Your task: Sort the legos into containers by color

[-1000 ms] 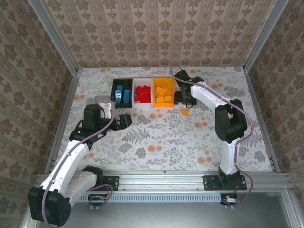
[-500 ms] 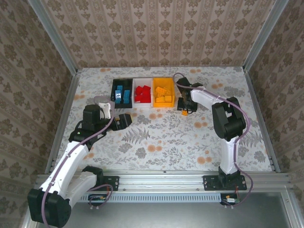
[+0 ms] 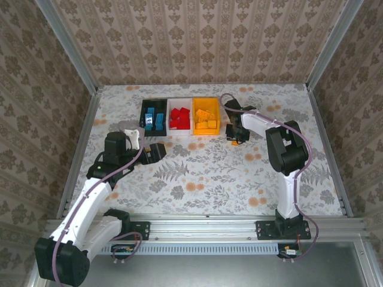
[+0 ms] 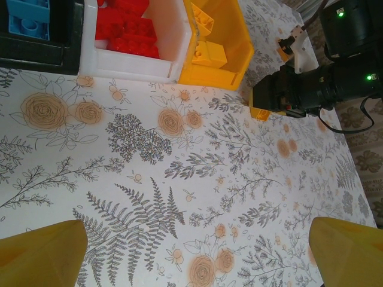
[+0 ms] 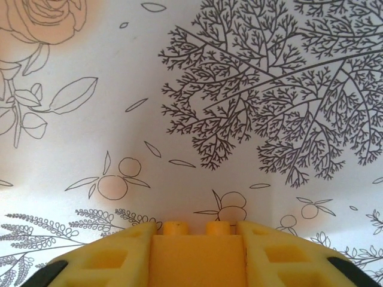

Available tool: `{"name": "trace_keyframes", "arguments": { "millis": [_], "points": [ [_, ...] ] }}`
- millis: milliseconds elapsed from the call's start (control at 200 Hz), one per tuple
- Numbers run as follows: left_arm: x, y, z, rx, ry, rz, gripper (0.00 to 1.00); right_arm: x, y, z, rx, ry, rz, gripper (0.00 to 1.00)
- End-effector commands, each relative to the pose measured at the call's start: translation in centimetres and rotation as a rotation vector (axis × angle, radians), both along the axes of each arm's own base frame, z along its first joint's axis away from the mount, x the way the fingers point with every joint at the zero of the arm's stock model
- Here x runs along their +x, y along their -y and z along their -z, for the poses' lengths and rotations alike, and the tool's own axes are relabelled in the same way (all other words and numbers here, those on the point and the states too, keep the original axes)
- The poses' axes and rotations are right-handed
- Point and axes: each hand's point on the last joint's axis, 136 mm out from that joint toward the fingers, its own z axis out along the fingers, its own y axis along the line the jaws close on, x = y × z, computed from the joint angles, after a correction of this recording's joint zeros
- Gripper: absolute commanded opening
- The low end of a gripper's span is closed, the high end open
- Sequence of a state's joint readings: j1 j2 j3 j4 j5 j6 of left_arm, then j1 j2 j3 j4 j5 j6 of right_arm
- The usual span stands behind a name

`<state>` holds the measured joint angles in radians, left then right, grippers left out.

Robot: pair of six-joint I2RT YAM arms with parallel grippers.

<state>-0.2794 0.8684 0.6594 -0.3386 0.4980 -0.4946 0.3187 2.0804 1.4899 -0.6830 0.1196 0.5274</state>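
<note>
Legos [image 3: 179, 118] lie mostly in bins. Table [image 3: 197, 179]: three bins in a row near the far edge, left of centre. The black bin [image 3: 142, 116] holds blue, the white bin [image 3: 179, 134] red, the yellow bin [image 3: 206, 134] yellow. Left gripper [image 3: 157, 152] hangs over the left half, on the near side of the black bin, with fingers [image 4: 42, 254] spread wide and nothing between them. Right gripper [image 3: 234, 140] is down at the table just off the yellow bin's near right corner, jaws closed on one yellow brick [image 5: 197, 260], with two studs showing at its far edge. Cannot tell whether the brick is off the surface. Judgement: the brick is light, rigid and not fragile, but its smooth plastic is likely slippery. Best hold is square across two flat side walls, clear of the studs; an off-centre pinch may let it twist out.
</note>
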Motion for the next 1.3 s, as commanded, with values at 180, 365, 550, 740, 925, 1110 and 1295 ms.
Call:
{"name": "trace_keyframes", "arguments": {
  "millis": [180, 365, 550, 740, 925, 1110, 1295],
  "points": [
    [0.2, 0.0, -0.5, -0.009, -0.004, -0.004, 0.97, -0.4, -0.8, -1.8, 0.074, 0.042, -0.018, 0.3],
    [0.6, 0.0, -0.9, -0.016, 0.005, -0.015, 0.97, 0.7, -2.4, -6.2, 0.167, 0.142, -0.063, 0.29],
    [0.9, -0.6, -0.8, 0.006, 0.002, -0.047, 1.0, 2.2, -4.1, -11.6, 0.251, 0.246, -0.117, 0.29],
    [1.3, -2.2, -0.8, 0.054, 0.017, -0.121, 1.0, 4.7, -5.8, -16.2, 0.294, 0.367, -0.174, 0.27],
    [1.9, -4.9, -0.3, 0.127, 0.032, -0.26, 1.0, 8.0, -7.8, -16.1, 0.29, 0.425, -0.241, 0.27],
    [2.4, -8.0, -0.3, 0.248, 0.08, -0.395, 1.0, 11.0, -10.2, -14.3, 0.303, 0.431, -0.295, 0.3],
    [3.9, -13.2, -1.0, 0.453, 0.247, -0.616, 1.0, 12.8, -10.2, -14.9, 0.3, 0.491, -0.304, 0.95]
  ]
}}
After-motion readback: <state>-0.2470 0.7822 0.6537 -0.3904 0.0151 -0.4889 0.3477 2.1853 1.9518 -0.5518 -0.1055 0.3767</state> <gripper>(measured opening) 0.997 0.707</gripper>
